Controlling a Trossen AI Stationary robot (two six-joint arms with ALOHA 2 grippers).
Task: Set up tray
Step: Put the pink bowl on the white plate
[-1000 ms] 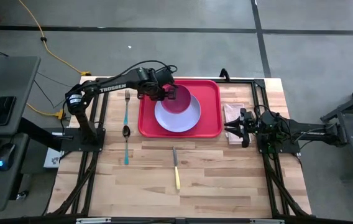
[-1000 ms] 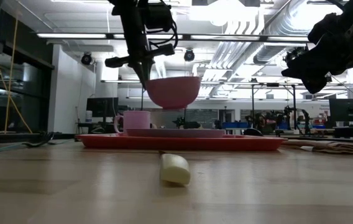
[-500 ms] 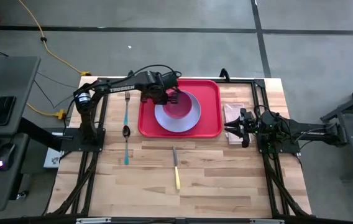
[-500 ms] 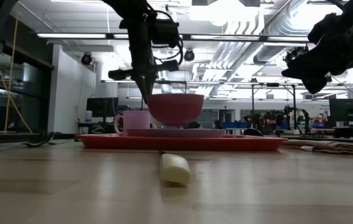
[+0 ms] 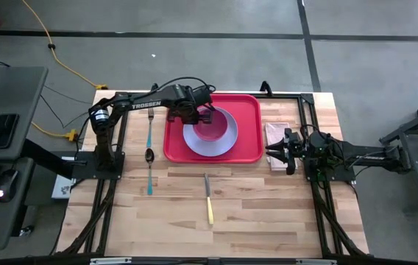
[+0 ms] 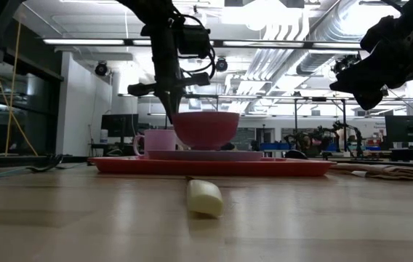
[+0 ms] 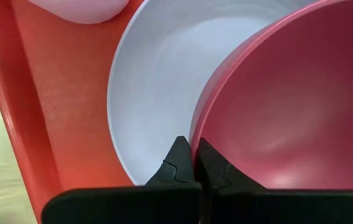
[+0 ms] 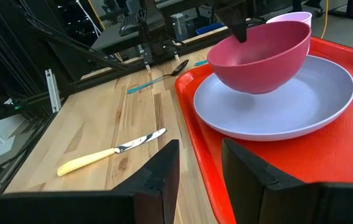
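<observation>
Left gripper (image 7: 194, 163) jaws pinching bowl (image 5: 212, 122) rim above plate (image 5: 210, 138), inside tray (image 5: 249, 151) edges; right gripper (image 5: 274, 150) jaws parted.

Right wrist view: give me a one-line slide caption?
Left gripper pinches the pink bowl rim over the lavender plate on the red tray.

We lowered our left claw (image 6: 170, 109) and the deep pink plastic bowl (image 6: 206, 129) down to the round lavender plate (image 6: 205, 154).
</observation>
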